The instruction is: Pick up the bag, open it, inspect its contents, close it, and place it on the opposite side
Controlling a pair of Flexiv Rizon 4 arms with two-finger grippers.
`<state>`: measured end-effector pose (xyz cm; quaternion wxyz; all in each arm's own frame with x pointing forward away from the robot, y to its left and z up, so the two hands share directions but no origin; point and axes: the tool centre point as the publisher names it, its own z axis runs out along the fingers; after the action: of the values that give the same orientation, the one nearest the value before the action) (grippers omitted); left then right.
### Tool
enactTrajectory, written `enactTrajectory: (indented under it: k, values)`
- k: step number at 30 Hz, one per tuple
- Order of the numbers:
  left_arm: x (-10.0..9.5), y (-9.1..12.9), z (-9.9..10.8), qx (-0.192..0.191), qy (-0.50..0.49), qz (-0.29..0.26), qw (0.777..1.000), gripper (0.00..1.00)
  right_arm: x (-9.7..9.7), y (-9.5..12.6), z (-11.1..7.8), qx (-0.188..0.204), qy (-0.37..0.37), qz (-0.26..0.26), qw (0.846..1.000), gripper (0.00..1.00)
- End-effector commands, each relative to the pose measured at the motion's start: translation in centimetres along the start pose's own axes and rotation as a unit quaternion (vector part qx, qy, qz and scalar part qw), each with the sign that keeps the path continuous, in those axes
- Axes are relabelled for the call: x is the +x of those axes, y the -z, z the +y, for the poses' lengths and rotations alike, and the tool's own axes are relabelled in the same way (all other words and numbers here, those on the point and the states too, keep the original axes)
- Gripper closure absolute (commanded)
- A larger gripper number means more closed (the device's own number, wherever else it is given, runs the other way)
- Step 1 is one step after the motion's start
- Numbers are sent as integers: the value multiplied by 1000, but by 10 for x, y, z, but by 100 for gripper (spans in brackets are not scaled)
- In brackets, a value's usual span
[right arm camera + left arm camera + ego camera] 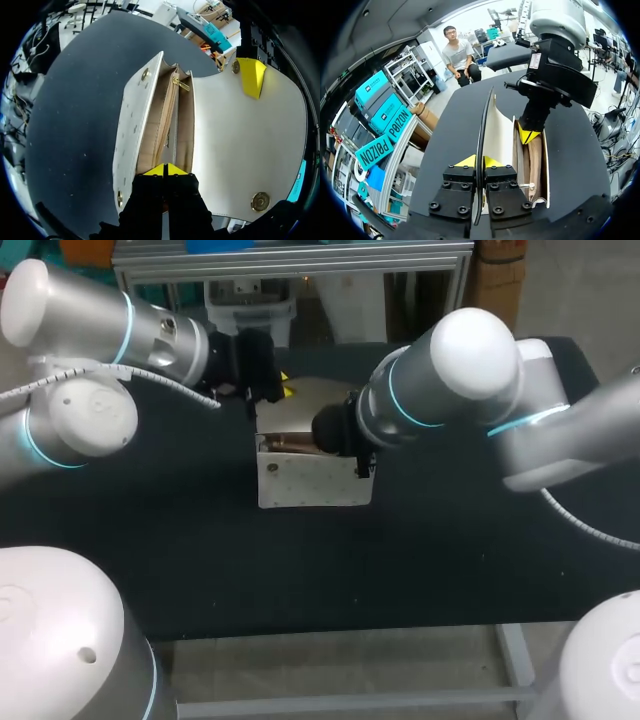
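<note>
Bag (312,485) at the middle of the table (180,540), standing upright, mouth wide open; the left gripper (281,390) is at its 11 o'clock, both tips clamped tight on the edge of the flap (235,130), holding it folded back; the right gripper (165,169) comes in from 2 o'clock, tips pressed together and poked down at the mouth, just over the inner partition; whether it pinches any lining, I can't tell. Inside, a zipped middle pocket with a gold pull (181,84); no loose contents showing. Handling, by my reckoning: light, with a stiffish shell that stands by itself, smooth and likely a bit slick; the flap bends easily; best hold is the flap's edge or a wall's top rim, clear of the snap (260,201); go gently, it could tip.
</note>
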<state>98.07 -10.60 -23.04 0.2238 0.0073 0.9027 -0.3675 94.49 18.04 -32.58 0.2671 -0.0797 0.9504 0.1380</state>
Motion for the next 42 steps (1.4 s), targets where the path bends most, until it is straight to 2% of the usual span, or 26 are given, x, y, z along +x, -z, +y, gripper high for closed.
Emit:
enactTrajectory:
  k: [1,9,14,19,21,39,42]
  values:
    - [2,1,0,4,-4,4,1000,100,-10,-6,0,4,-1,25,1000,100]
    - [4,4,0,7,-7,5,1000,100,-18,-23,3,0,-3,80,997,100]
    - [5,7,0,9,-10,2,1000,100,-19,-26,4,4,-5,98,995,85]
    - [5,8,1,10,-11,0,1000,100,-16,-28,5,9,-6,124,992,64]
    - [5,8,1,11,-11,0,1000,100,-15,-28,4,10,-7,128,992,58]
    - [5,8,1,20,-29,7,999,100,0,-33,3,11,-3,158,987,50]
    - [5,8,1,21,-31,8,999,100,0,-31,3,13,-4,159,987,45]
